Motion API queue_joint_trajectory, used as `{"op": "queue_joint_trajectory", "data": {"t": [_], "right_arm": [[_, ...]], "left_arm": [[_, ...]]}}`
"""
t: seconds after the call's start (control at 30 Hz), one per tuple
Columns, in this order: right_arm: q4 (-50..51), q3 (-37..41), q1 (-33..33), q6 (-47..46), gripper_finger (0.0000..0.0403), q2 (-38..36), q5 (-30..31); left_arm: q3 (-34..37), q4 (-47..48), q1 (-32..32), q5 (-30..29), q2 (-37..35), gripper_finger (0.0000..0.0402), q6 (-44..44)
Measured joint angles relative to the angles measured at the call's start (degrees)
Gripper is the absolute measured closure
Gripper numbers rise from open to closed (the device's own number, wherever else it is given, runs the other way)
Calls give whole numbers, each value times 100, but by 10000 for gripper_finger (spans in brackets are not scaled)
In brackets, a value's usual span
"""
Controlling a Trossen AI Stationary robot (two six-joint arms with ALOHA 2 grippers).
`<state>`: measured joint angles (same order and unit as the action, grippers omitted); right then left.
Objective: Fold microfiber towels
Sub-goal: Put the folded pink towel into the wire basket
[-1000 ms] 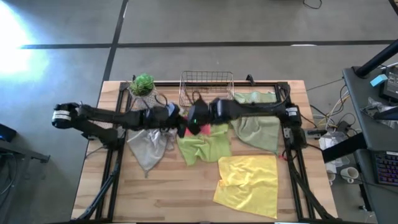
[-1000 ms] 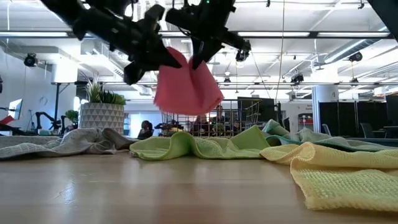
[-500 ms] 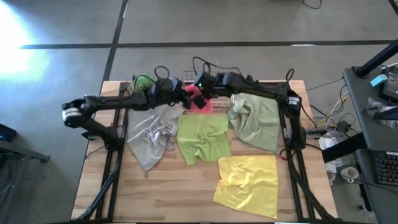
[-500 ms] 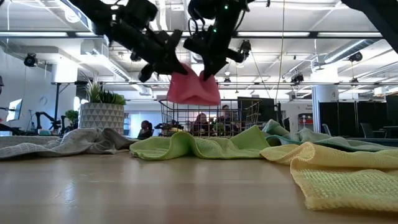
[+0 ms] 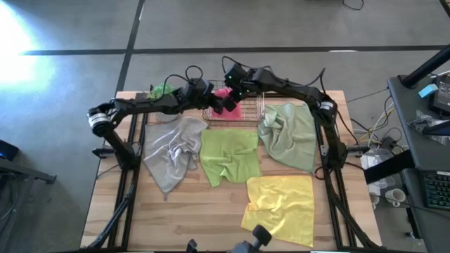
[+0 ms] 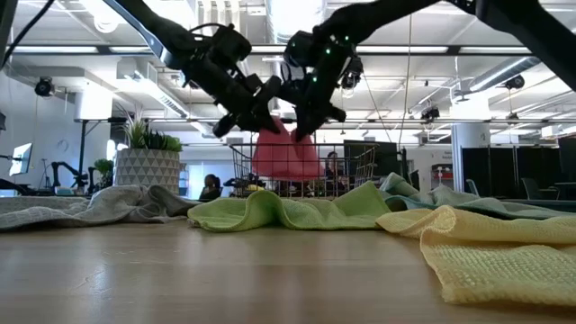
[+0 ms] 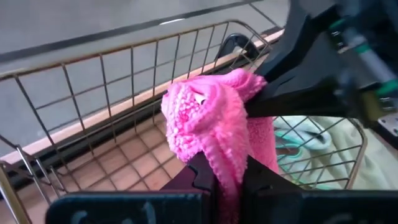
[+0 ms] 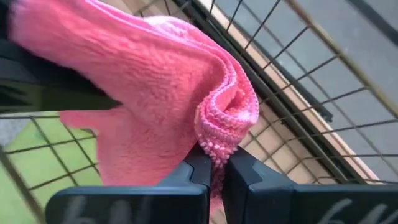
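The hot pink towel (image 6: 286,153) hangs bunched above the copper wire basket (image 5: 259,111) at the table's far edge. My left gripper (image 7: 227,182) and my right gripper (image 8: 217,169) are both shut on its top, close together. In the high view the left gripper (image 5: 213,100) reaches in from the left and the right gripper (image 5: 235,90) from the right. The grey towel (image 5: 172,151), lime green towel (image 5: 228,158), pale sage towel (image 5: 292,137) and yellow towel (image 5: 281,207) lie crumpled or flat on the table. My left gripper pinches the pink towel's bunched upper edge (image 7: 219,163) between its two fingers, coming from the table's left and slanting down. The cloth bulges above the fingers and hangs slack below, clear of the table. My right gripper pinches a folded upper corner (image 8: 214,146) of the pink towel, several layers with hemmed edges showing. Its fingers slant steeply down from the table's right. The cloth hangs slack beside and below them, over the basket.
A potted plant (image 6: 148,164) stands at the far left, next to the basket. The four other towels cover the table's middle and right; bare wood shows along the near edge and the near left corner (image 5: 140,218).
Both grippers have carried the pink towel toward the table's far edge, from above the lime green towel to above the wire basket. They stay shut on it and close together. The towel still hangs bunched between them.
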<state>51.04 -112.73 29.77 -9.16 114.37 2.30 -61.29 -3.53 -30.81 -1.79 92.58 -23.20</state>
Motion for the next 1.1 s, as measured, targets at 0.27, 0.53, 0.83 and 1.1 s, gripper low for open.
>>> {"op": "queue_joint_trajectory", "data": {"t": [0.27,0.53,0.83,1.1], "right_arm": [[-32,106,184,360,394,113,-410],[-396,545,336,473,394,113,-804],[-759,885,345,419,394,115,-878],[-1017,1110,566,264,394,115,-849]], "left_arm": [[18,436,0,1,6,398,-51],[164,446,-37,-285,122,398,-242],[108,159,-67,-334,466,398,-233],[84,38,-125,-136,500,398,-181]]}}
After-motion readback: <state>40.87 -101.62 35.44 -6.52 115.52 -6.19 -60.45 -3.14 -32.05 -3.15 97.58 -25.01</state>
